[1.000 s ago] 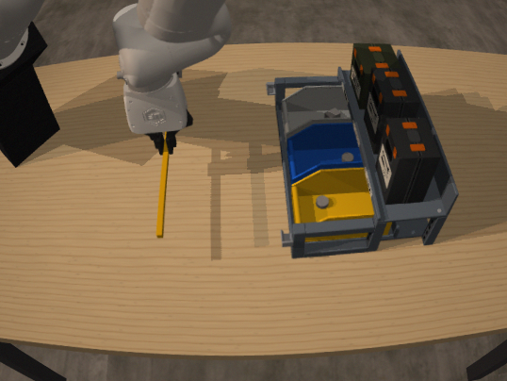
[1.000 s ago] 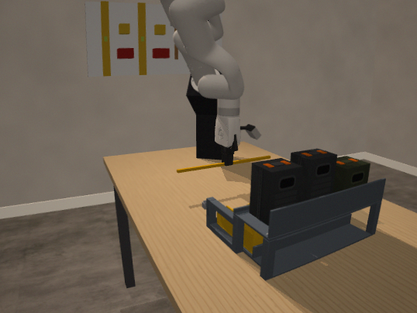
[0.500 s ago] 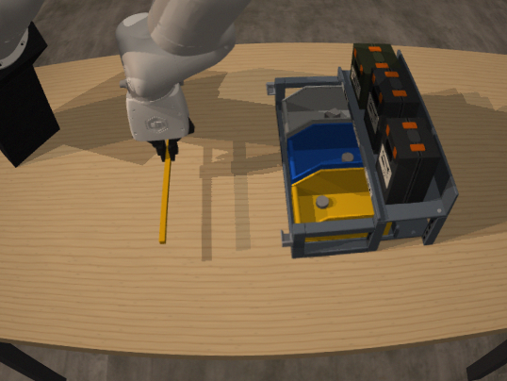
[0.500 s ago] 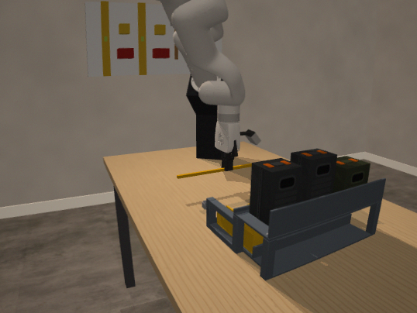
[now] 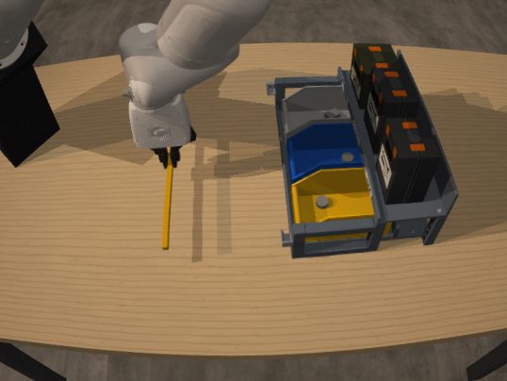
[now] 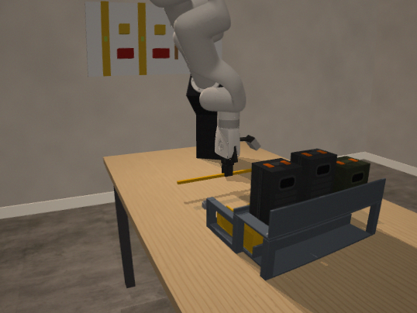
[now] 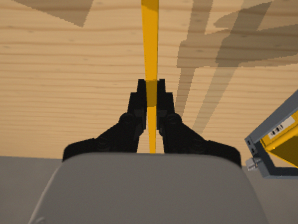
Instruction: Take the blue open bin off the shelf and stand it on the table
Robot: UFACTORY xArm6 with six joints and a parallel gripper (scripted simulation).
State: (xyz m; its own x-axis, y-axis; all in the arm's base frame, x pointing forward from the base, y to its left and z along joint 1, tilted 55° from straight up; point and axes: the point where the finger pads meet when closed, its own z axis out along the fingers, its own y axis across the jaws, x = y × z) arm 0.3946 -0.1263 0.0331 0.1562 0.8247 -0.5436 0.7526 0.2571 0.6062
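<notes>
Above the counter (image 5: 254, 306) (image 6: 174, 232) (image 7: 50, 75), the gripper (image 5: 170, 162) (image 6: 227, 172) (image 7: 151, 90) is holding a yellow bar (image 5: 167, 207) (image 6: 201, 179) (image 7: 150, 40), its fingers clamping it. The blue open bin (image 5: 325, 137) is sitting in the shelf (image 5: 336, 227) (image 6: 329, 207) (image 7: 272, 119), nearer the top view's upper counter edge than its lower one.

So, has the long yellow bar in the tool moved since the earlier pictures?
Yes. In the exterior view, the long yellow bar sits lower against the far left corner of the wooden table.
</notes>
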